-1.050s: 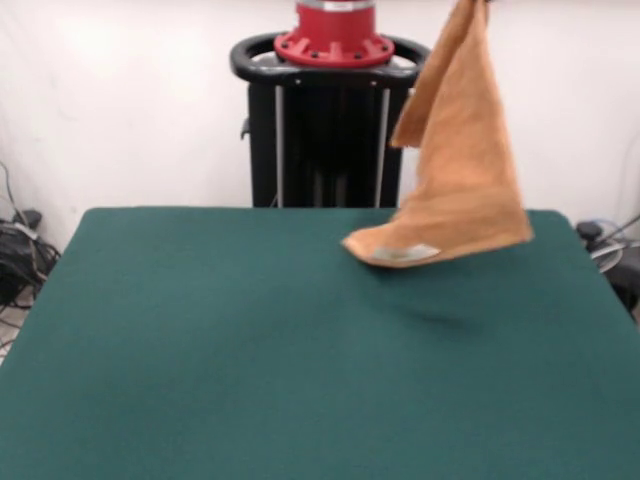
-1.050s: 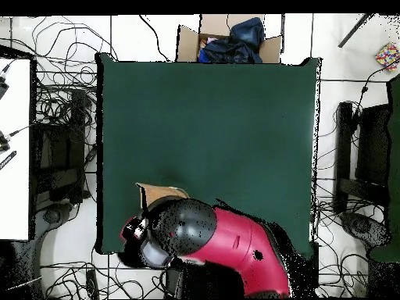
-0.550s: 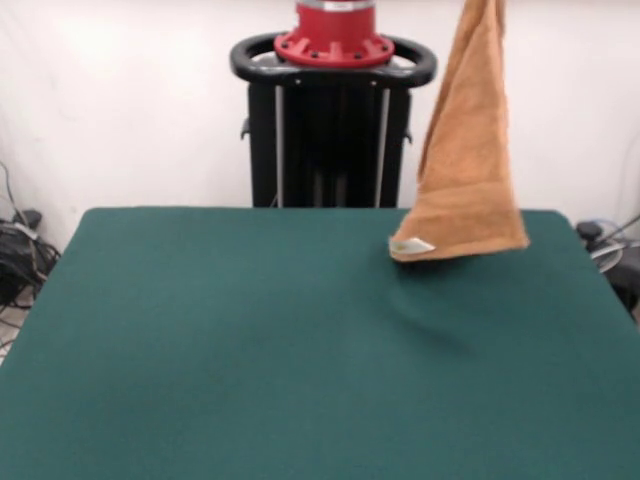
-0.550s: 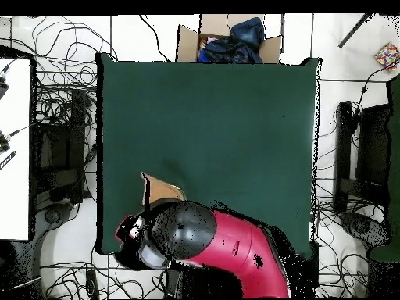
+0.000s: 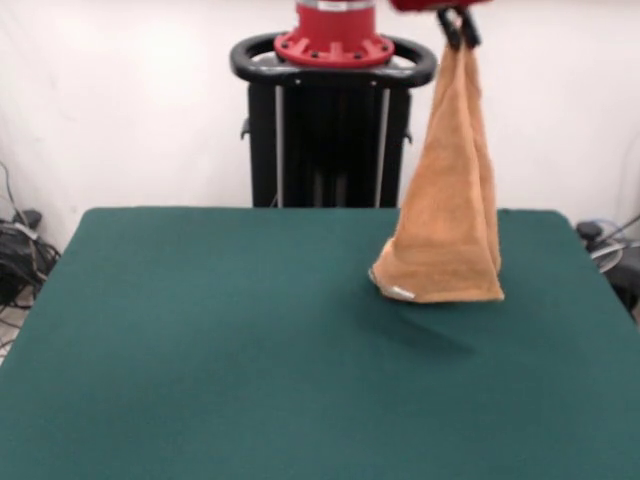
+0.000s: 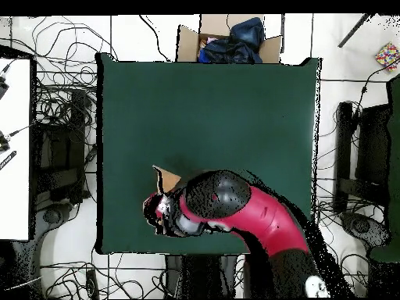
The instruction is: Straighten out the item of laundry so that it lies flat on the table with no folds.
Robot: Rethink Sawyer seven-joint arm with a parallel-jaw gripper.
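In the front view the orange-tan towel [image 5: 447, 215] hangs in a long narrow cone from my gripper [image 5: 457, 28], which is shut on its top corner near the upper edge. Its lower hem, with a white label [image 5: 399, 292] at the left, hovers just above the dark green table [image 5: 200, 350] on the right side, casting a faint shadow below. Seen from overhead, only a small tan piece of the towel [image 6: 166, 179] shows beside the red arm [image 6: 250, 215], which covers the gripper.
A cardboard box [image 6: 228, 39] with dark cloth sits beyond the table's top edge in the overhead view. Cables lie on the floor around the table. The black pedestal [image 5: 330, 130] stands behind the table in the front view.
The gripper has come down and toward the table's middle, now showing at the top edge. The towel swung left and lower, its hem nearer the table. Overhead, the arm reached further over the table.
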